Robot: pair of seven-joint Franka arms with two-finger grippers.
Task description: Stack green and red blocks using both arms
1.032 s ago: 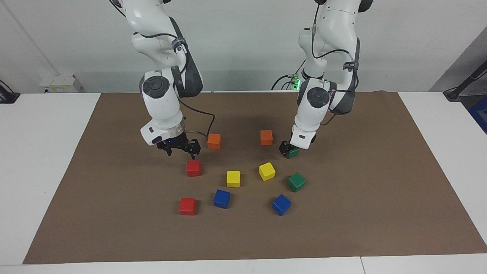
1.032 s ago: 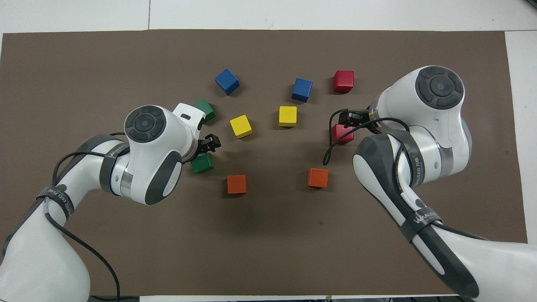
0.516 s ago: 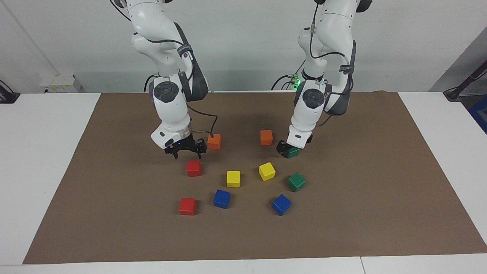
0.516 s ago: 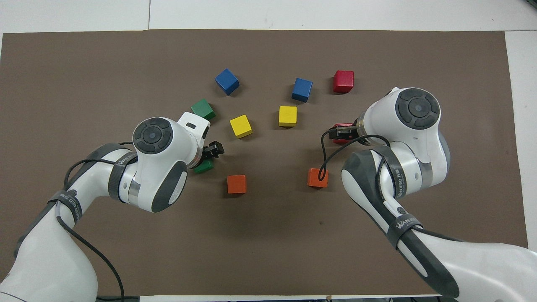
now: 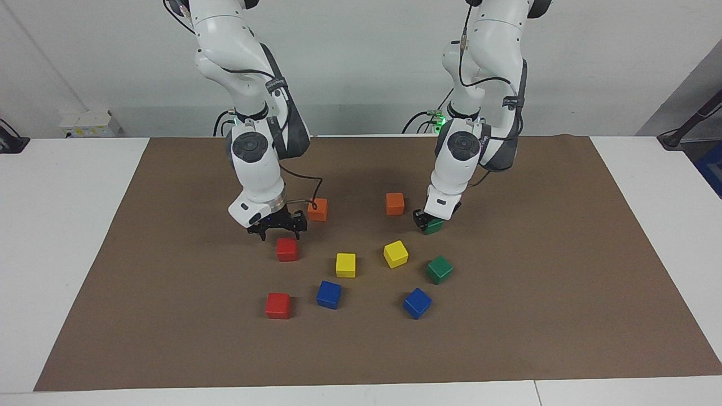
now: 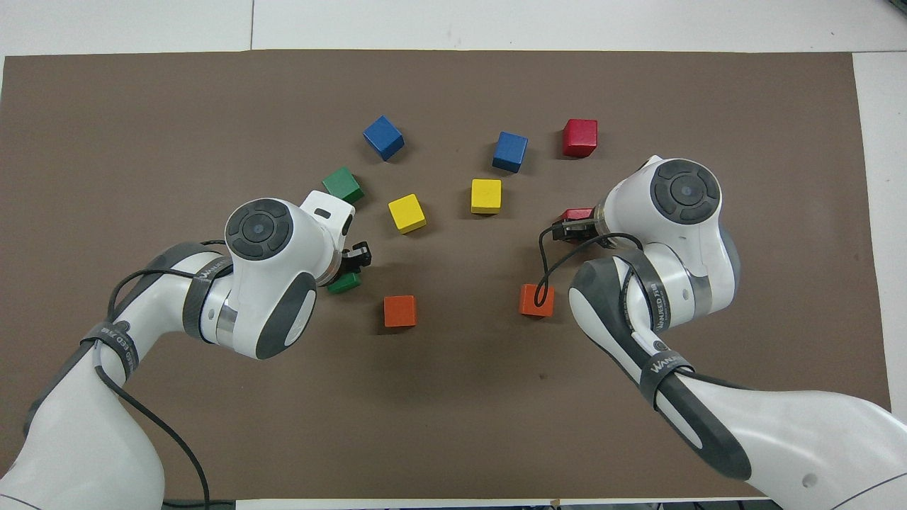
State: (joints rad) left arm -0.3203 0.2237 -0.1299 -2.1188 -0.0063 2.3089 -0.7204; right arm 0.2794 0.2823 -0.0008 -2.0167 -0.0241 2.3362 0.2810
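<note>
The green block (image 5: pixel 434 226) nearer the robots, on the tabletop beside an orange cube (image 5: pixel 395 203), is now clamped by the left pincer (image 5: pixel 424 222), which has just closed, readying a lift, while the right pincer (image 5: pixel 278 230) has descended wide-spread over a red block (image 5: pixel 287 249).

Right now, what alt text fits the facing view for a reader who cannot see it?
The left gripper is shut on a green block on the brown mat, while the right gripper hovers open over a red block. Orange, yellow, blue, red and green blocks lie scattered around them.
</note>
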